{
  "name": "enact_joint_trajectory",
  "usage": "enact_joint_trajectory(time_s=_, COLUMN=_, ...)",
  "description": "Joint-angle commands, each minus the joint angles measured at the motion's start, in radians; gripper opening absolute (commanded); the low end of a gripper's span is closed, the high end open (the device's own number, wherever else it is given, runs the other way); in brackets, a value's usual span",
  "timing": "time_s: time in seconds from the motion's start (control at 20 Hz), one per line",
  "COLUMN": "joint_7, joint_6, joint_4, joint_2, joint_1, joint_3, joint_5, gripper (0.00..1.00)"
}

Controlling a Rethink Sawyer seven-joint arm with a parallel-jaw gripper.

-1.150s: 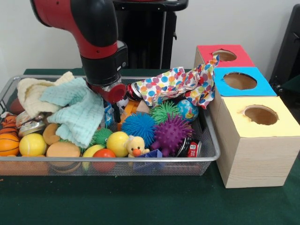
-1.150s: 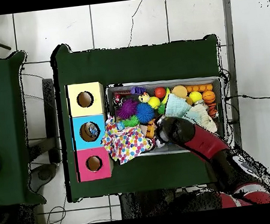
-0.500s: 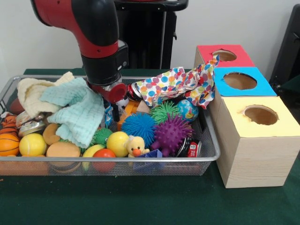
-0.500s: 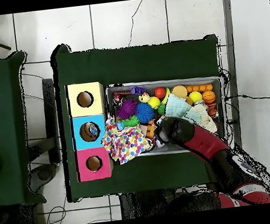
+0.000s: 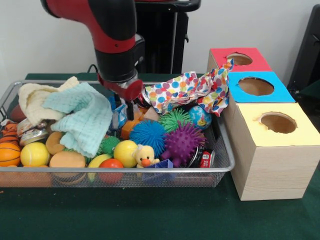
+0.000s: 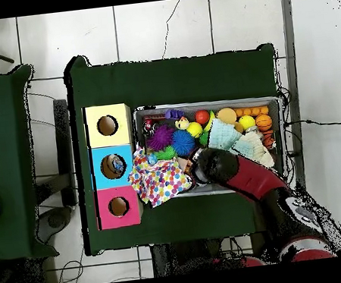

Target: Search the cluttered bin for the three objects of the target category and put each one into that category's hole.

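Green cloth covers the desk (image 5: pixel 150 220), and most of it is taken up by a wire mesh bin (image 5: pixel 226 155) heaped with toys and cloths; beside the bin stand three wooden boxes in a row, each with a round hole in a coloured top, the yellow box (image 5: pixel 272 150) at the front, the blue box (image 5: pixel 257 86) in the middle, the red box (image 5: pixel 240 58) at the back, nearest me; from above, something lies inside the blue one's hole. Down from above comes the red and black arm (image 5: pixel 115 40), its gripper (image 5: pixel 129 111) lowered into the middle of the bin among the toys; whether the jaws are spread or pinching anything I cannot tell, for the clutter hides them. A spotted cloth (image 5: pixel 187 90) is draped from the bin's back corner up onto the boxes, touching the red and blue tops; a pale green towel (image 5: pixel 82 117) lies heaped on the other side of the gripper, over a cream towel (image 5: pixel 32 100); in front sit a blue spiky ball (image 5: pixel 148 136), a purple spiky ball (image 5: pixel 182 143) touching it, a green spiky ball (image 5: pixel 175 119) behind them, a yellow ball (image 5: pixel 34 154), a basketball (image 5: pixel 8 152) at the bin's end and a small yellow duck (image 5: pixel 145 156) against the front wall.
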Motion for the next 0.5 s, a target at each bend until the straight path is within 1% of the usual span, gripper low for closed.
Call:
enact_joint_trajectory(time_s=0.05, joint_7=0.041, joint_6=0.312, joint_4=-0.043, joint_2=-0.154, joint_1=0.101, joint_3=-0.052, joint_5=-0.063, gripper=0.00)
enact_joint_trajectory(time_s=0.2, joint_7=0.034, joint_6=0.340, joint_4=-0.054, joint_2=-0.161, joint_1=0.097, joint_3=-0.047, joint_5=-0.072, gripper=0.00)
enact_joint_trajectory(time_s=0.35, joint_7=0.025, joint_6=0.338, joint_4=-0.052, joint_2=-0.161, joint_1=0.082, joint_3=-0.032, joint_5=-0.074, gripper=0.00)
enact_joint_trajectory(time_s=0.5, joint_7=0.027, joint_6=0.338, joint_4=-0.054, joint_2=-0.168, joint_1=0.083, joint_3=-0.029, joint_5=-0.082, gripper=0.00)
